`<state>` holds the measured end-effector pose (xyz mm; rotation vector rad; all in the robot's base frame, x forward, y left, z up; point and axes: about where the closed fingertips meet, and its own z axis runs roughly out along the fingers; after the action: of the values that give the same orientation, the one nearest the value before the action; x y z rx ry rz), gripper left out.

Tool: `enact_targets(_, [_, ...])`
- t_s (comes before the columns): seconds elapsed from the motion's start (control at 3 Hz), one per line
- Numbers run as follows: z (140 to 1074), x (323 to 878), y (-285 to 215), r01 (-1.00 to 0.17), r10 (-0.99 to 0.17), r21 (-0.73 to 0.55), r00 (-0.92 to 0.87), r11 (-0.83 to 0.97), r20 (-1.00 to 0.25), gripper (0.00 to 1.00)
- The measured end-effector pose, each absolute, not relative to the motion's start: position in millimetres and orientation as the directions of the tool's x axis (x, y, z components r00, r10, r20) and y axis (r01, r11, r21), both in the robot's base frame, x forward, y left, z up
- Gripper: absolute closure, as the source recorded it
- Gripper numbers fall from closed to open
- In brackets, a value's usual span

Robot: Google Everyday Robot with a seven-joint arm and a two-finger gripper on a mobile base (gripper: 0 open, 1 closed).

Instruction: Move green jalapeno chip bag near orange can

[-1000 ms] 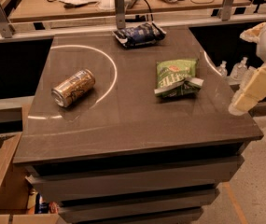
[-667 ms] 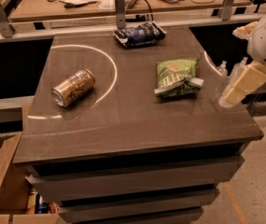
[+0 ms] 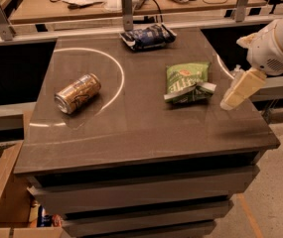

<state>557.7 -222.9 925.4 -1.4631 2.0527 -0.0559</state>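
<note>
Green jalapeno chip bag (image 3: 186,82) on grey table (image 3: 146,130); gripper (image 3: 230,102) beside it.

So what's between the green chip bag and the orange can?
Bare table crossed by a pale curved line, in the camera view. The gripper hovers on the green chip bag's far side from the orange can.

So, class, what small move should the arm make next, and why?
Probably bring the gripper over the green jalapeno chip bag: it hangs beside the bag, not touching it, and the orange can lies on its side at the far side of the table.
</note>
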Motion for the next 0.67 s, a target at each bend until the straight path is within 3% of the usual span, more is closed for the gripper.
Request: enact_targets(0.67, [906, 557, -195, -0.846, -0.84, -0.358, -0.174, 0.394, -0.515, 0.0])
